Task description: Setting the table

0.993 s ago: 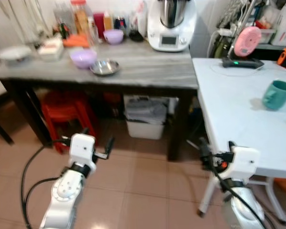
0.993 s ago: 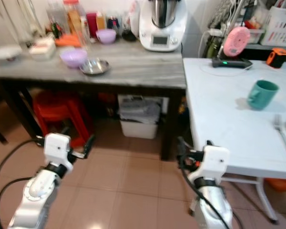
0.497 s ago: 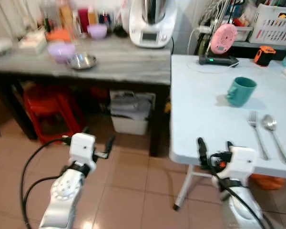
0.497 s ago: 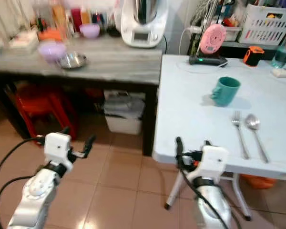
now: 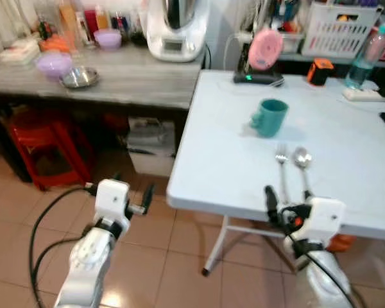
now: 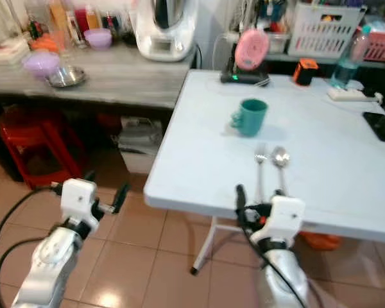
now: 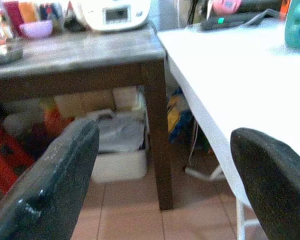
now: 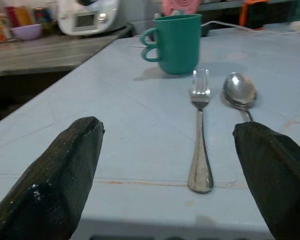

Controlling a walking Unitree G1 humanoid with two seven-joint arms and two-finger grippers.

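My right gripper hovers at the near edge of the white table, jaws wide apart, empty. Ahead lie a fork and a spoon side by side (handles toward me), a green mug beyond them. My left gripper, also spread, hangs over the tiled floor.

On the white table we count one teal mug, one fork and one spoon, along with one pink round device, one orange object, one clear bottle and one dark phone. On the grey counter we record two purple bowls, one large and one small, one metal dish and one white kitchen appliance. Beneath it we note one red stool and one white bin, and we count two grippers, left and right.
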